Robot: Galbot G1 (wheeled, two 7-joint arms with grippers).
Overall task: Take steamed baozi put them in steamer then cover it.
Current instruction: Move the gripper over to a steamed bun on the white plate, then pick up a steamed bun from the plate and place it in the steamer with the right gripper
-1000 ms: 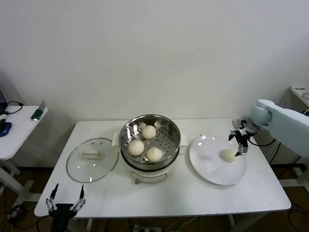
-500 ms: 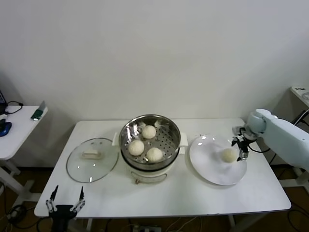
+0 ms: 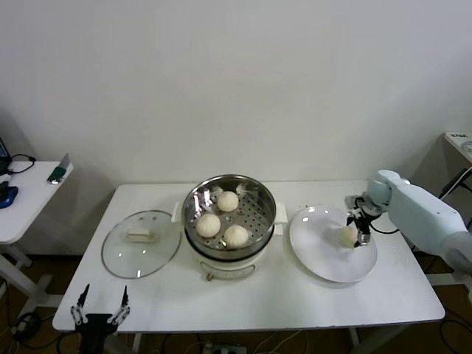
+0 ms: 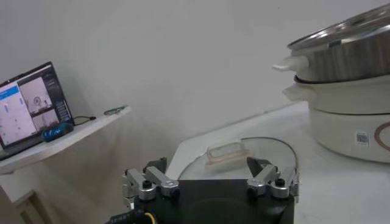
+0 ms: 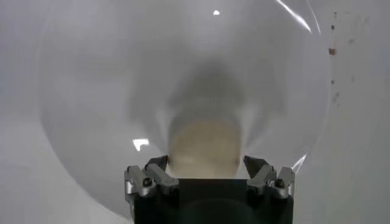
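Observation:
Three baozi (image 3: 228, 200) (image 3: 209, 225) (image 3: 236, 235) lie in the steel steamer (image 3: 262, 193) on its white pot base (image 3: 221, 264). The fourth baozi (image 3: 346, 236) sits on the white plate (image 3: 328, 262) to the right. My right gripper (image 3: 356, 230) is down over that baozi, open, with a finger on each side of it; in the right wrist view the baozi (image 5: 204, 146) fills the gap between the fingers (image 5: 157, 164). The glass cover (image 3: 140, 247) with its cream handle lies flat on the table, left of the steamer. My left gripper (image 3: 99, 301) is parked low in front of the table, open and empty.
The left wrist view shows the cover (image 4: 262, 149), the steamer (image 4: 341, 52) and a side table with a laptop (image 4: 30, 103). A small side table (image 3: 29, 195) stands to the left of the white work table (image 3: 243, 302).
My right gripper has moved left and down from beside the plate's right edge onto the fourth baozi. The left arm has not moved.

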